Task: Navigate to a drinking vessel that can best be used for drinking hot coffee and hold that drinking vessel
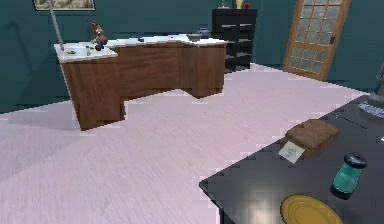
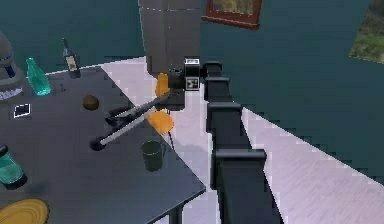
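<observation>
A dark green cup (image 2: 152, 155) stands near the edge of the dark table (image 2: 70, 150) in the arm side view. The arm's dark bar rises beside the table to two white squares. Left of them is the gripper (image 2: 110, 128), with its dark body and two thin fingers reaching out low over the tabletop. An orange thing (image 2: 160, 121) sits just by the fingers, above the cup. I cannot tell whether the gripper holds anything.
On the table are a brown round thing (image 2: 90, 102), bottles (image 2: 69, 58), a teal jar (image 1: 350, 172), a yellow plate (image 1: 310, 212) and a brown loaf-like block (image 1: 312, 137). A wooden counter (image 1: 140, 70), a dark shelf (image 1: 235, 38) and a door (image 1: 318, 38) lie across open pale floor.
</observation>
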